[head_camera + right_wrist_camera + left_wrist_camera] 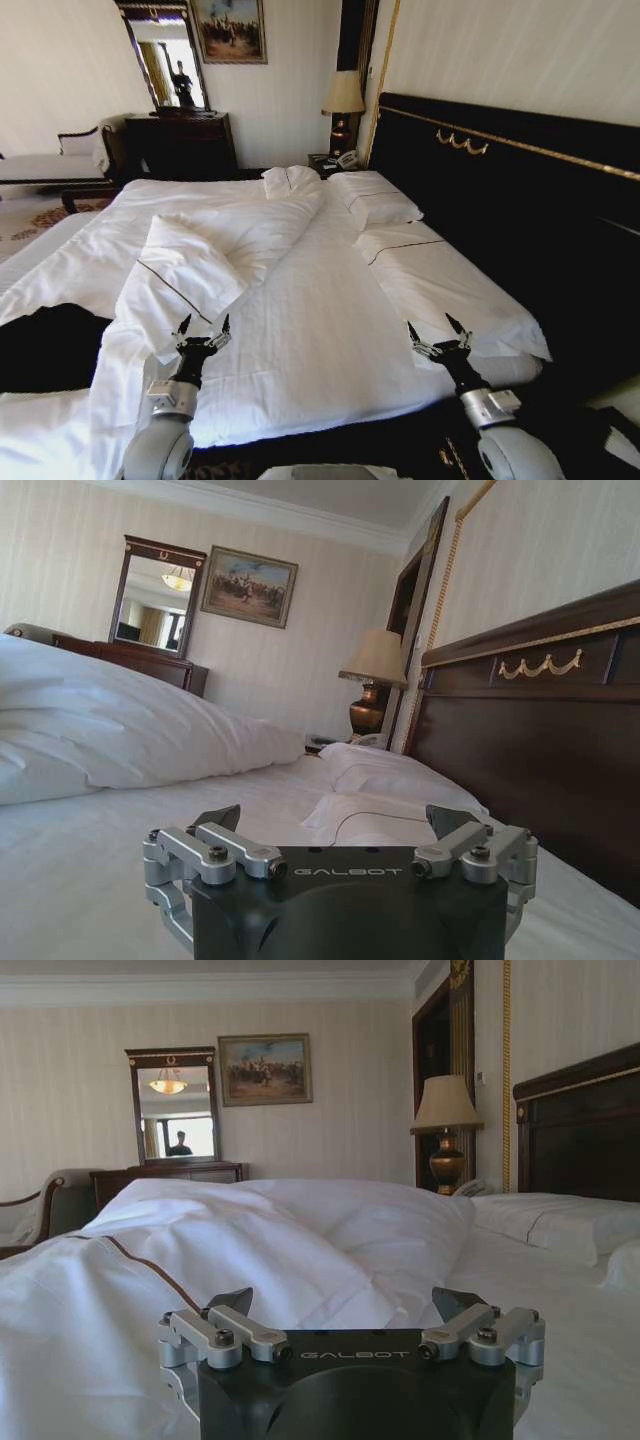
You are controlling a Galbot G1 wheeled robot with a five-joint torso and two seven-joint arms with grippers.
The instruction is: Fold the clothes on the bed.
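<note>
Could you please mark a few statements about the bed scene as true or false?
1. The T-shirt lies at the bed's left edge, left of the left hand. True.
2. The right hand grips the T-shirt. False: it is open and empty, over the white sheet near the pillows.
3. Both hands are open. True.
4. The duvet lies flat and smooth. False: it is bunched toward the bed's left side.
5. The lamp stands beside the headboard. True.
6. The left hand touches the T-shirt. False: it is over the duvet, apart from it.
</note>
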